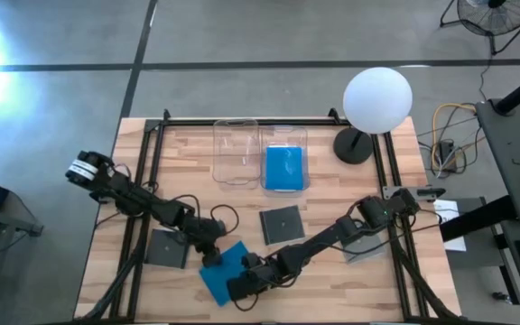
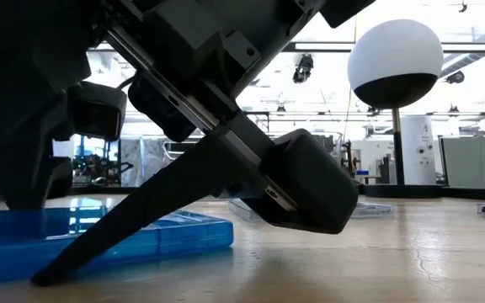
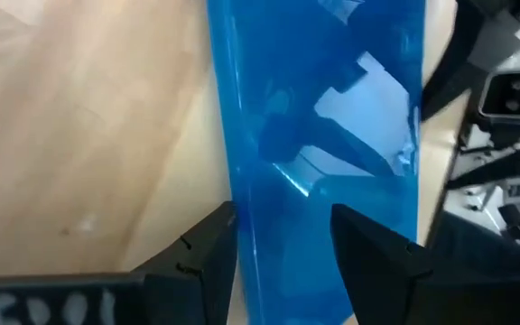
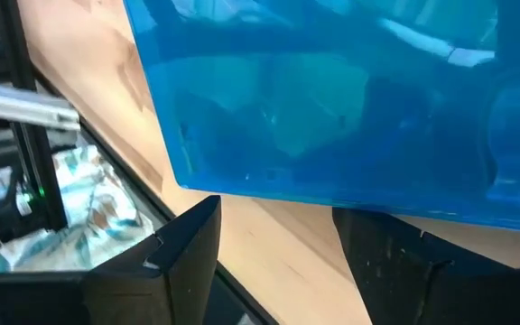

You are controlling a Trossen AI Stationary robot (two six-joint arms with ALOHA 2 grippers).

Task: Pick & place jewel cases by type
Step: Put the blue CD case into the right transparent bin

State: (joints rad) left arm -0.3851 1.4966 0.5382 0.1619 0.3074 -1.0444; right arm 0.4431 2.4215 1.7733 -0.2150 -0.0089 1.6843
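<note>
A bright blue jewel case (image 1: 217,271) lies flat near the table's near edge, between my two grippers. My left gripper (image 1: 210,253) stands over its far-left part, open. My right gripper (image 1: 242,287) is at its near-right edge, low and slanting, also open. In the right wrist view the case's edge (image 4: 332,194) lies just ahead of the open right gripper (image 4: 273,244). A second blue case (image 1: 284,168) lies in the right clear bin (image 1: 285,132). Three dark cases lie flat on the table: left (image 1: 165,246), centre (image 1: 282,224), and right (image 1: 366,246), which is partly under my right arm. My left gripper (image 3: 283,244) comes from above, pointing down. Its open fingertips (image 2: 19,198) stand on the case's upper face (image 3: 287,194), near one long edge. The case stays flat on the table. My right gripper's slanting finger (image 2: 141,210) has its tip on the table at the case's near edge (image 2: 192,244). I cannot tell whether it touches the case.
An empty clear bin (image 1: 236,152) stands to the left of the filled one at the table's far middle. A lamp with a white globe (image 1: 377,97) and a dark base (image 1: 354,144) stands at the far right. Black rails run along the table's left and right sides.
</note>
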